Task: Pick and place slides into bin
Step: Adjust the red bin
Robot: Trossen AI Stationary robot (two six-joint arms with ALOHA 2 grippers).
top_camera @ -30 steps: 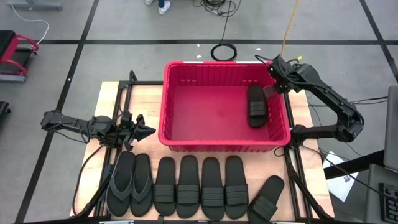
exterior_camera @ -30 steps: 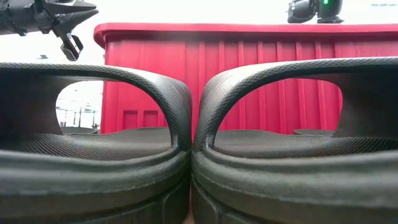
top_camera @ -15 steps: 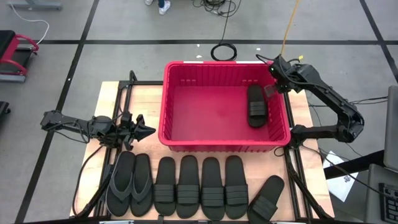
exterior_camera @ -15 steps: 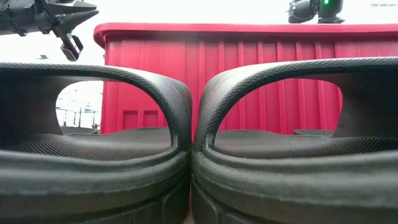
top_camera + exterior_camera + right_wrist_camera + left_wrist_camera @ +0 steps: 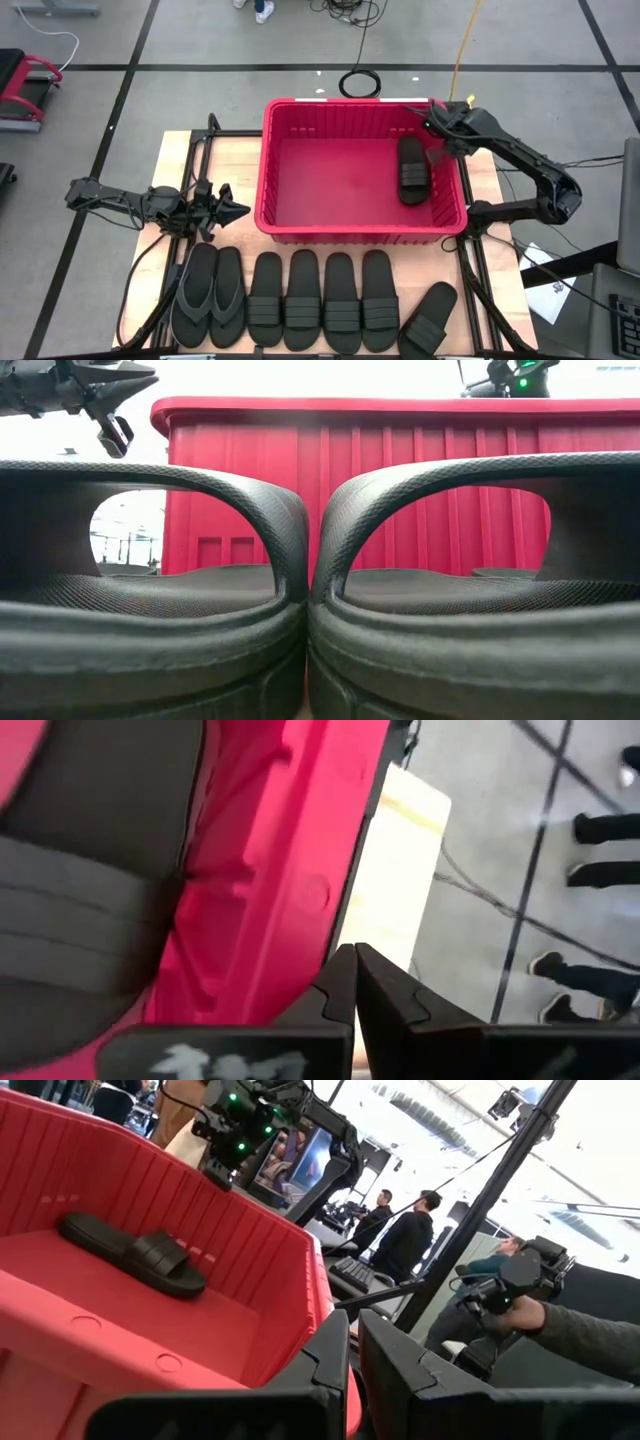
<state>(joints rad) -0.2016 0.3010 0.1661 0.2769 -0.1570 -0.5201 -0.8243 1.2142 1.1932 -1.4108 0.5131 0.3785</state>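
Observation:
The red bin stands at the table's middle. One black slide lies flat on its floor by the right wall, and also shows in the left wrist view. Several more slides lie sole-down in a row along the near edge, with two flip-flops at the left and one skewed slide at the right. My right gripper hangs shut over the bin's far right corner, pointing steeply down and holding nothing. My left gripper waits shut and level, left of the bin.
The low view is filled by two slides in front of the bin's wall. Black frame rails border the table on both sides. A coiled cable lies on the floor beyond the bin. People stand in the room beyond the table.
My right gripper has sunk a little and tipped further downward over the bin's far right corner, staying shut. The slide in the bin has not moved.

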